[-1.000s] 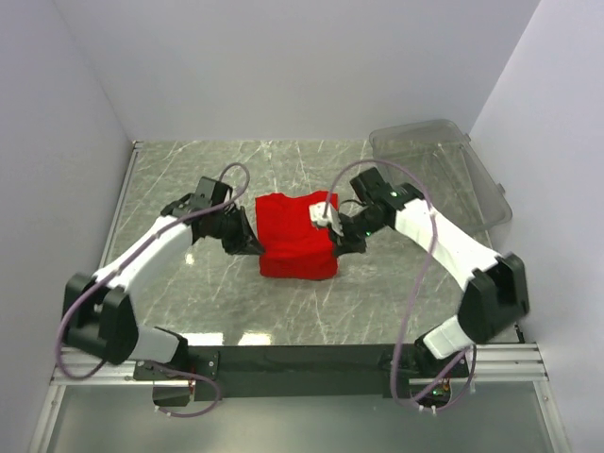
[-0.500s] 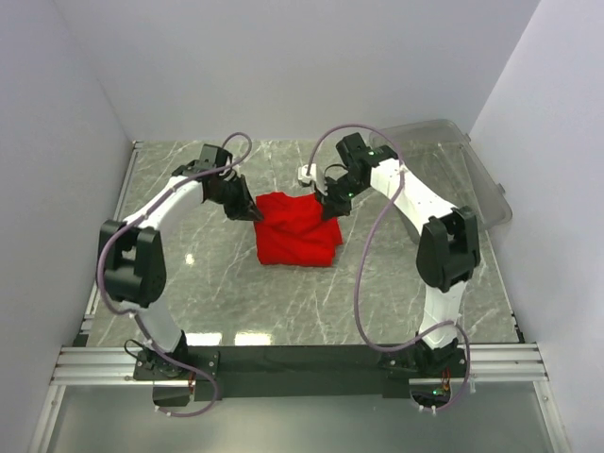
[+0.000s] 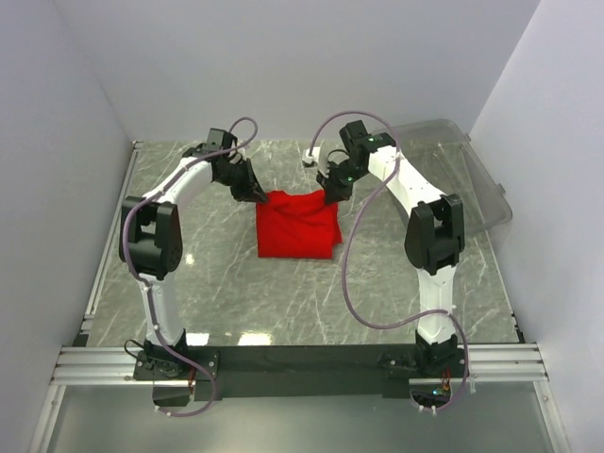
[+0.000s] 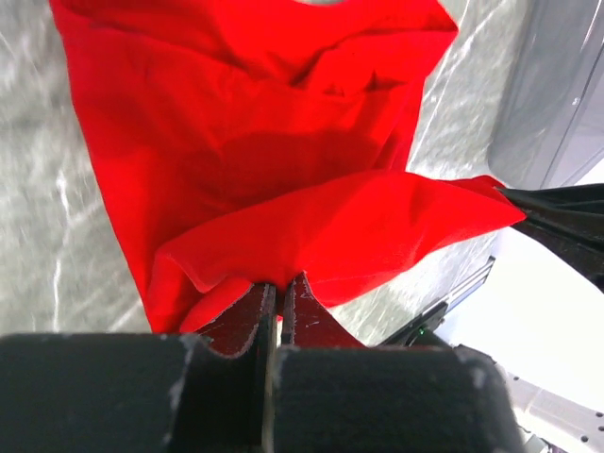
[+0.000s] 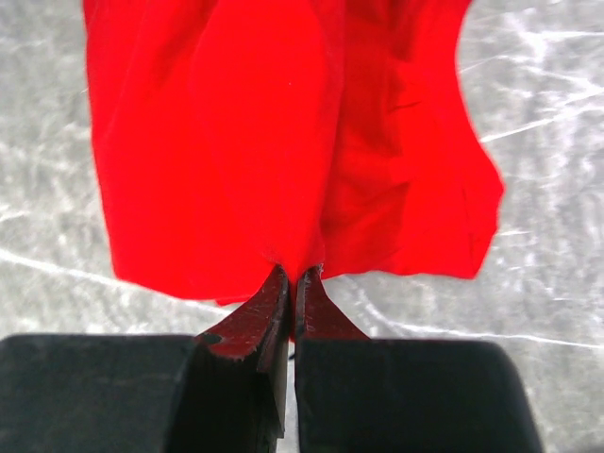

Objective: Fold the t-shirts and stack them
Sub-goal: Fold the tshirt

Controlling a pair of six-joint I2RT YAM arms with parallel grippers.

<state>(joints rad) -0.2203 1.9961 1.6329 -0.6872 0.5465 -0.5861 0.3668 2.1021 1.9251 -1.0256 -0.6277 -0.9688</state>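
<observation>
The gray marble counter (image 3: 208, 283) fills the floor of the scene, and the red t-shirt (image 3: 297, 231) lies on it. The clear plastic bin (image 3: 472, 170) sits to the right of the t-shirt and a bit further back. It has not moved.

The left arm (image 3: 179, 193) and the right arm (image 3: 411, 189) look very different from a second ago. Back then they were spread out low and wide, with their ends at the t-shirt's two sides. Now both stand up tall and reach over to the far edge of the t-shirt.

The t-shirt has changed too. It was a thick folded block, and then it went lumpy. Now it looks flatter and shorter from front to back. Its far edge is pulled in a line between the two arms.

The left gripper (image 3: 260, 195) is at the far left corner of the t-shirt. The left wrist view shows the gripper (image 4: 279, 293) closed tight on a fold of red cloth (image 4: 283, 142).

The right gripper (image 3: 330, 195) is at the far right corner. Its own view shows the gripper (image 5: 294, 283) squeezed shut on the t-shirt's edge (image 5: 236, 142), and the rest hangs down to the counter.
</observation>
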